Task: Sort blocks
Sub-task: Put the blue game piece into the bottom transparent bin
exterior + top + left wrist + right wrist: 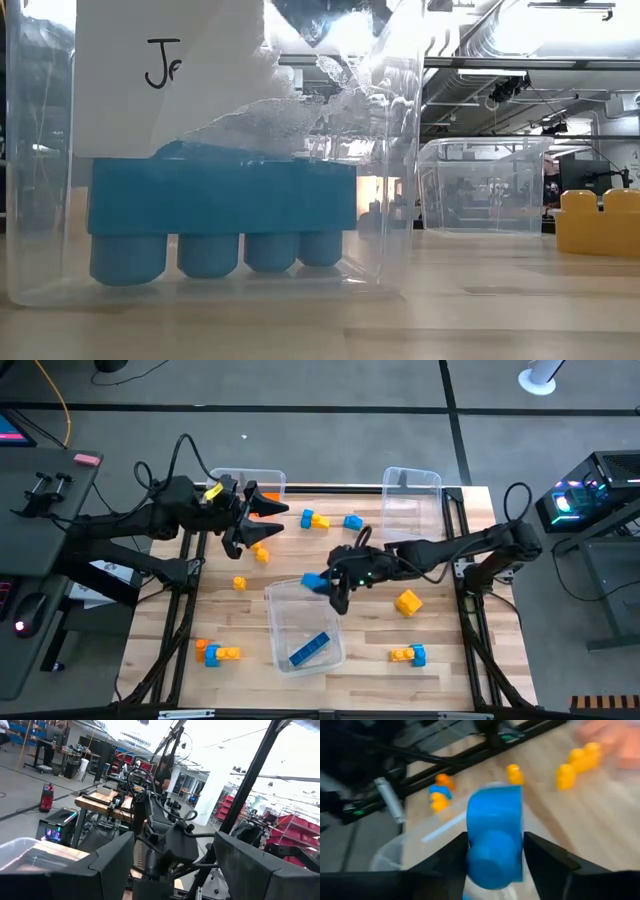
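Wooden table; right gripper pinching blue block over bin rim; left gripper spread.

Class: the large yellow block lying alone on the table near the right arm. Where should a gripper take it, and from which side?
Probably from straight above, closing on the flat side walls of the yellow block, not the studded face; it lies alone on the table, with bare wood around it.

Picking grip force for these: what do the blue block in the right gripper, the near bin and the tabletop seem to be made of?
Blue block in the right gripper: likely hard moulded plastic, smooth with a slight sheen, rounded stud. Near bin: clear thin plastic, see-through glossy walls. Tabletop: apparently wood, pale planks with visible grain, matte.
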You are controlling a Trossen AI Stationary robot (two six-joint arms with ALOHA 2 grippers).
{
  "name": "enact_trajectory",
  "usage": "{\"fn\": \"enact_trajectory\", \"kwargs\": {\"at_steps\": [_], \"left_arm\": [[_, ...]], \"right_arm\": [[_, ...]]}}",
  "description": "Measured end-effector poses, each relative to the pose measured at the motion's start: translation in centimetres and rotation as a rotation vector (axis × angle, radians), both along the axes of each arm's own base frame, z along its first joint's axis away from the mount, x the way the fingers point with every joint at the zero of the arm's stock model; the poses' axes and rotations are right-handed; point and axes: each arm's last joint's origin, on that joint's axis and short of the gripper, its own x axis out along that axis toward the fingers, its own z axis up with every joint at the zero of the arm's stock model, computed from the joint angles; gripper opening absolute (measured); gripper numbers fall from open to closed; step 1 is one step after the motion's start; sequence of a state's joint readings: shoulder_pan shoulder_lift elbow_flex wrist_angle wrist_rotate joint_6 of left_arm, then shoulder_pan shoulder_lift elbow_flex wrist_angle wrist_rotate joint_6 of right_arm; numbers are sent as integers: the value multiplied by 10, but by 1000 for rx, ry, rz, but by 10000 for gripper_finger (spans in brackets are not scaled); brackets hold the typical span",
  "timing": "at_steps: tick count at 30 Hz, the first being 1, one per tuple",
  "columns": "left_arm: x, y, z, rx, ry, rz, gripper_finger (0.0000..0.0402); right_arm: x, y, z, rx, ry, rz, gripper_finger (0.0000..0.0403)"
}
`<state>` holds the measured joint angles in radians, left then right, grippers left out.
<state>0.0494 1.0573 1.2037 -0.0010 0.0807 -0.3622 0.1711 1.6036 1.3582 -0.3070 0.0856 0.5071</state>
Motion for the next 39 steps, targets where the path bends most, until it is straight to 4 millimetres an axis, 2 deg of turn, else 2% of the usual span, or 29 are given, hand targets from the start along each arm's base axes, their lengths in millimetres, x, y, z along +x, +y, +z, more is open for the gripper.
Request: {"fn": "enact_trajectory", "kwargs": {"at_steps": [6,10,12,15,19,22,25,28,32,36,39], "left_arm": [[0,0,0,0,1,0,260],[-1,0,0,6,0,1,260],[-1,1,-1,17,8,7,260],[0,1,-4,21,41,12,260],[2,1,-12,16,125,25,260],[8,1,-20,8,180,25,260],[17,-1,-25,-19,208,14,260],[26,-5,-32,-41,240,-1,260],[36,-8,-39,-61,272,-17,260],[40,-12,-43,-61,283,-32,260],[40,-14,-42,-79,278,-40,260]], "right_arm": [[2,-1,-2,-35,18,67,230],[-3,-14,14,-113,48,29,232],[-7,-27,25,-187,96,-64,230],[-16,-55,31,-270,220,-212,226],[-24,-110,27,-173,303,-324,219],[-26,-165,14,-82,337,-392,214],[-29,-221,-8,-58,383,-443,210],[-24,-261,-31,-71,466,-418,206],[-6,-280,-54,-102,574,-229,204],[9,-284,-71,-160,712,-42,204],[16,-289,-87,-167,811,17,204]]}}
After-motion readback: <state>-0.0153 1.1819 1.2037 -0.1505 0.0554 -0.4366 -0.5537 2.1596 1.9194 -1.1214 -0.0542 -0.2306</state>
